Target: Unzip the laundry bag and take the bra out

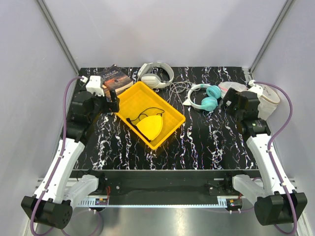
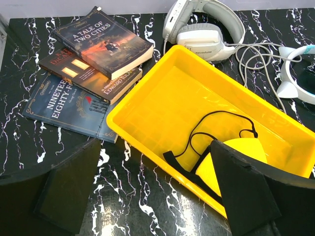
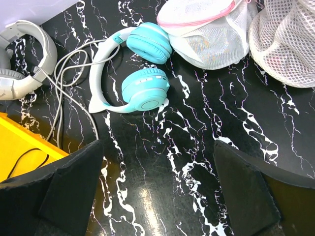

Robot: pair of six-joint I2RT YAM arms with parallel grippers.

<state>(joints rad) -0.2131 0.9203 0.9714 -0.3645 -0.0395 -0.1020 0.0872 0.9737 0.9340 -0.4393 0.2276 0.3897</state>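
The laundry bag [image 3: 206,34], round white mesh with a pink rim and zipper, lies zipped at the back right of the table, next to the teal headphones. In the top view [image 1: 231,88] my right arm partly covers it. The dark navy bra is not visible in any view. My right gripper [image 3: 157,142] is open and empty, hovering over bare table just in front of the bag [image 1: 230,102]. My left gripper [image 2: 155,142] is open and empty at the near left edge of the yellow tray [image 1: 110,101].
A taller cream mesh bag [image 3: 285,44] stands right of the laundry bag. Teal headphones [image 3: 142,73] lie left of it. The yellow tray [image 2: 172,98] holds a yellow sun visor. White headphones [image 2: 204,29] and books [image 2: 93,54] lie at the back left.
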